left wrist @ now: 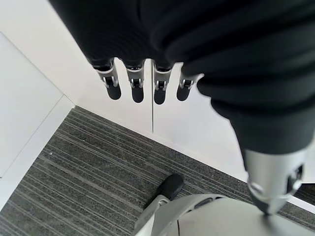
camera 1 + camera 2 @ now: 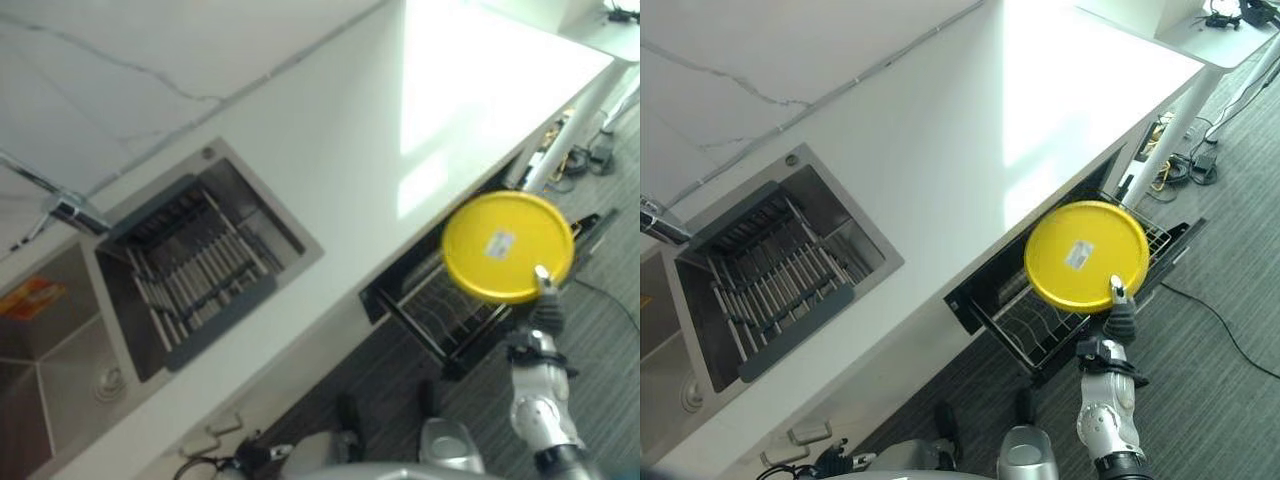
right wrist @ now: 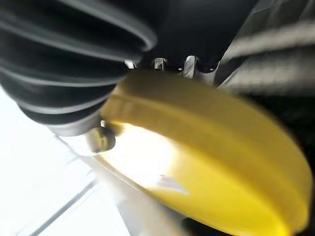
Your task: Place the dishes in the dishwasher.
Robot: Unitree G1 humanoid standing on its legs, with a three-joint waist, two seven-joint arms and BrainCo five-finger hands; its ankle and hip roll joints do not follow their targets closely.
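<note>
Now, the yellow plate [image 2: 1086, 256] is up in my right hand [image 2: 1121, 312], pinched at its lower rim between thumb and fingers, its underside with a white sticker [image 2: 1077, 254] turned up toward my head camera. It hangs just over the pulled-out dishwasher rack [image 2: 1040, 325], a dark wire basket that sticks out from under the white counter [image 2: 940, 150], and the plate is clear of the wires, not yet seated in them. From my right wrist I see the plate's yellow rim [image 3: 211, 147] close up against my fingers [image 3: 189, 66], which are curled round it. My left hand [image 1: 142, 86] hangs low beside me, fingers straight and relaxed, holding nothing, above the grey striped carpet [image 1: 88, 172] and in front of a white panel. Farther left on the counter sits the steel sink [image 2: 70, 350], with a dark drying rack [image 2: 190, 270] set into its near basin and the tap [image 2: 60, 200] at the back edge. A white table leg [image 2: 1170, 130] stands beyond the dishwasher, cables on the floor by it.
</note>
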